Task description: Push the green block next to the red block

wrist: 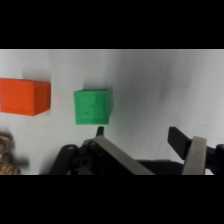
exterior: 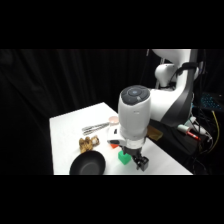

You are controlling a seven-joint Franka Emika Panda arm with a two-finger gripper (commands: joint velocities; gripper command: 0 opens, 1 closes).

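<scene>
On the white worktop (wrist: 160, 75), the green block (wrist: 92, 106) was seen just beside the red block (wrist: 24, 96), with a small bare gap left between them. The gripper (wrist: 145, 136) was held low, to the right of the green block, with its jaws spread wide and nothing gripped. It was likely placed there so the block could be nudged sideways. A black pan (exterior: 87, 164) and metal tongs (exterior: 96, 127) were set well apart.

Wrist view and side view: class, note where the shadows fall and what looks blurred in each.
Wrist view: the green block and red block cast faint shadows; the gripper linkage is blurred. Side view: the background is dark; the table is bright.
</scene>
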